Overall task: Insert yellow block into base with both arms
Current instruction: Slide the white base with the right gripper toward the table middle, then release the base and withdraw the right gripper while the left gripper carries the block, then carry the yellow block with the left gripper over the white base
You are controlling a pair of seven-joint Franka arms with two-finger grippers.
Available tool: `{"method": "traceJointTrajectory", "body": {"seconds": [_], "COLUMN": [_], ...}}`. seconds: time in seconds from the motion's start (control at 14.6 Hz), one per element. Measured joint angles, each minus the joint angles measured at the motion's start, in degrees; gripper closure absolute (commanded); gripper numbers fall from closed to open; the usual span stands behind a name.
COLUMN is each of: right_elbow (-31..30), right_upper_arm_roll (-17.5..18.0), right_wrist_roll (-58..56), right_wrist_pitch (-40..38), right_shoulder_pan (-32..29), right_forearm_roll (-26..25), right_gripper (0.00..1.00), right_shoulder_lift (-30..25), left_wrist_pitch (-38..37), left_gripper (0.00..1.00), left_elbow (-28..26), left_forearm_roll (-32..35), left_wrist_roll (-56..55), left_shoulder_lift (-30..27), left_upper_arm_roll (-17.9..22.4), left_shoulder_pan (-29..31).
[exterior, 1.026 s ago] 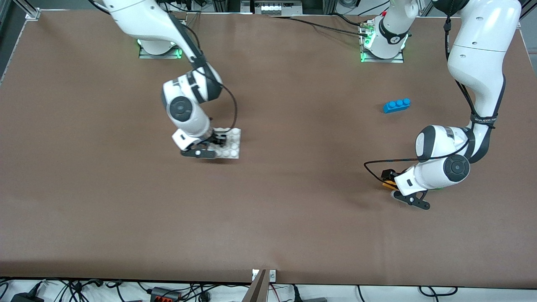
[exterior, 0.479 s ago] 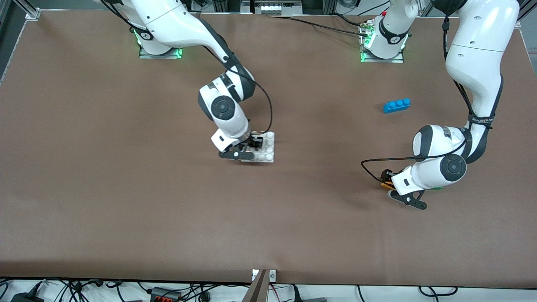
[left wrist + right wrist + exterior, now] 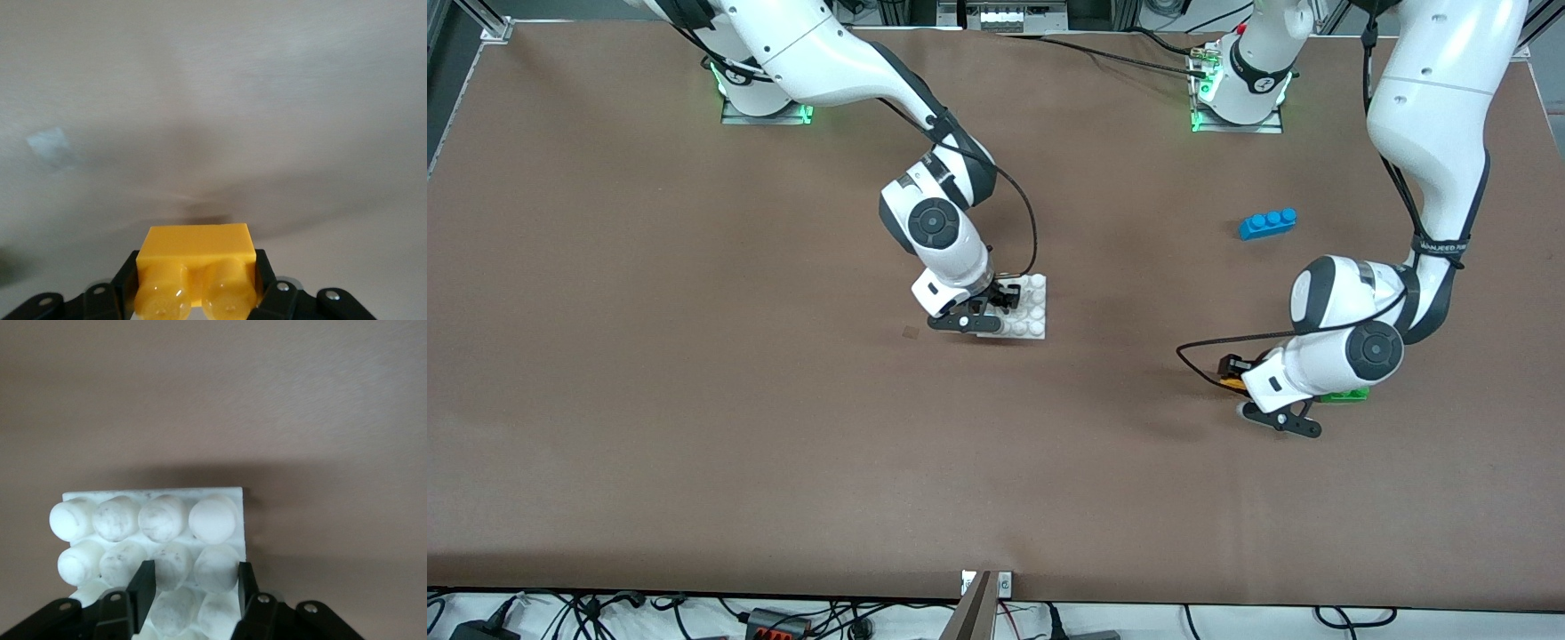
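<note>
My right gripper [image 3: 1003, 300] is shut on the white studded base [image 3: 1028, 307] and holds it low over the middle of the table. In the right wrist view its fingers [image 3: 142, 583] clamp two studs of the base [image 3: 153, 520]. My left gripper [image 3: 1232, 373] is shut on the yellow block [image 3: 1232, 383], low over the table toward the left arm's end. In the left wrist view the yellow block [image 3: 197, 248] sits between the black fingers [image 3: 268, 283], its two studs facing the camera.
A green brick [image 3: 1344, 396] lies on the table, partly under the left arm's wrist. A blue three-stud brick [image 3: 1267, 223] lies farther from the front camera, near the left arm's base. The brown table [image 3: 694, 400] stretches wide toward the right arm's end.
My right gripper has carried the base toward the left arm's end of the table. My left gripper has shifted a little toward the right arm's end with the yellow block, uncovering the green brick.
</note>
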Motion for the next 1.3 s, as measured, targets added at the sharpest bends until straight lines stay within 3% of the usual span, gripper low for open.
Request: {"method": "traceJointTrajectory", "body": {"seconds": [0.07,0.41,0.62,0.89,1.09,1.3], "right_elbow": [0.4,4.8,6.2,6.2,6.3,6.3], "right_upper_arm_roll": [0.1,-0.3,-0.8,-1.4,-1.7,-1.7], "right_wrist_roll": [0.1,0.3,-3.5,-19.9,-31.7,-37.4], "right_wrist_pitch": [-0.4,-11.8,-23.9,-33.6,-42.3,-52.2], "right_shoulder_pan": [0.0,-2.0,-7.6,-19.2,-28.3,-33.4], "right_forearm_roll": [0.0,0.0,-0.1,-1.6,-2.6,-6.6], "right_gripper": [0.0,0.0,0.0,0.0,0.0,0.0], "right_shoulder_lift": [0.2,-1.3,-9.0,-18.9,-25.1,-31.8], "left_wrist_pitch": [-1.3,-2.6,-2.7,-2.6,-1.2,1.4], "left_gripper": [0.5,0.51,0.51,0.51,0.5,0.5], "left_elbow": [0.1,0.0,-0.1,-0.1,-0.1,-0.2], "left_forearm_roll": [0.0,0.0,0.0,0.0,0.4,4.9], "left_wrist_roll": [-2.5,-16.3,-20.4,-30.7,-39.1,-48.4], "left_shoulder_lift": [-1.0,-2.4,-2.4,-2.4,-2.3,-1.9], "left_upper_arm_roll": [-1.3,-7.2,-8.5,-10.8,-12.3,-12.5], "left_shoulder_pan": [-0.2,-1.2,-1.4,-3.4,-8.2,-14.4]}}
